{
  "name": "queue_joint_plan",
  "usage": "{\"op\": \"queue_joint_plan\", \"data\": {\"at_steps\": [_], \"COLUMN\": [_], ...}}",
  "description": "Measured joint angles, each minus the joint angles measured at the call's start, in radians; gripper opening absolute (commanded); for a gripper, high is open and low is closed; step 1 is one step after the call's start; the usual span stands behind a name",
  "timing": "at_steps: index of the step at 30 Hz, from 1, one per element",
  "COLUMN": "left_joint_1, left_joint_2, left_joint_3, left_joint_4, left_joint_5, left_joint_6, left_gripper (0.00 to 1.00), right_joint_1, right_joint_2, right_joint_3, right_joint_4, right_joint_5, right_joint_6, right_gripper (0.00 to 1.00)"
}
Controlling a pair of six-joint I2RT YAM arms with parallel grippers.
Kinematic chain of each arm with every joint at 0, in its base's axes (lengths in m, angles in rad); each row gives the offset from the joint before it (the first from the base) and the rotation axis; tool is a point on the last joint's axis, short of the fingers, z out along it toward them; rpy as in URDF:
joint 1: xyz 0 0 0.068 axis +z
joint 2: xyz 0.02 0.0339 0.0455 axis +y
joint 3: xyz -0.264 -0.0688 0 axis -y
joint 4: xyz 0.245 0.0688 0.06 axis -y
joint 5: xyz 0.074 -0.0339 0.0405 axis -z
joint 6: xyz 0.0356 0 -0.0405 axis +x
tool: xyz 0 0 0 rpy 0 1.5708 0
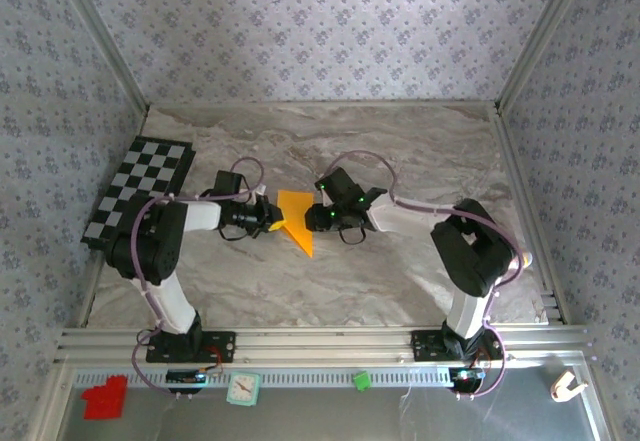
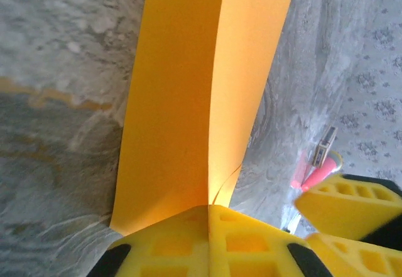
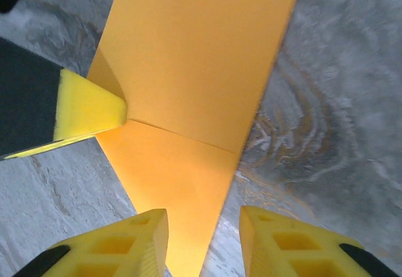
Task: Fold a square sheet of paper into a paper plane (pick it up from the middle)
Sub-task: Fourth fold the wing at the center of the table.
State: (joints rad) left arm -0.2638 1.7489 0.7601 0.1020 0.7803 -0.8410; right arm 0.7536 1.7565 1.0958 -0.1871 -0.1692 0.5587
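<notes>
Square sheet of paper (image 1: 295, 219), creased, long axis far-to-near, lies between both arms | left end effector (image 1: 269, 218) pinching its left edge | right end effector (image 1: 319, 217) spread, straddling the right side

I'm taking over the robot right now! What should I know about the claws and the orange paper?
Left claw: shut on the orange paper, pinching one edge.
Right claw: open, with the paper's narrow end sitting between its fingers.
Paper: in the middle of the table, between the two arms.
Done: some folds are in; a crease shows and one end tapers to a point.
Left: the remaining folds; it isn't a finished plane yet.
</notes>
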Motion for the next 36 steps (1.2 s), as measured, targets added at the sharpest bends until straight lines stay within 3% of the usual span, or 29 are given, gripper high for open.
{"op": "queue_joint_plan", "data": {"at_steps": [7, 15, 36], "left_joint_1": [-0.082, -0.178, -0.189], "left_joint_2": [-0.149, -0.165, -0.145], "left_joint_3": [-0.003, 0.045, 0.073], "left_joint_4": [-0.081, -0.206, -0.294], "left_joint_5": [-0.231, -0.437, -0.494], "left_joint_6": [-0.09, -0.216, -0.298], "left_gripper": [0.07, 0.06, 0.08], "right_joint_1": [0.062, 0.211, 0.253], "right_joint_2": [-0.059, -0.005, 0.138], "right_joint_3": [-0.032, 0.014, 0.124], "right_joint_4": [-0.046, -0.086, -0.09], "right_joint_5": [0.187, 0.338, 0.393], "right_joint_6": [-0.037, -0.097, -0.117], "right_gripper": [0.4, 0.37, 0.29]}}
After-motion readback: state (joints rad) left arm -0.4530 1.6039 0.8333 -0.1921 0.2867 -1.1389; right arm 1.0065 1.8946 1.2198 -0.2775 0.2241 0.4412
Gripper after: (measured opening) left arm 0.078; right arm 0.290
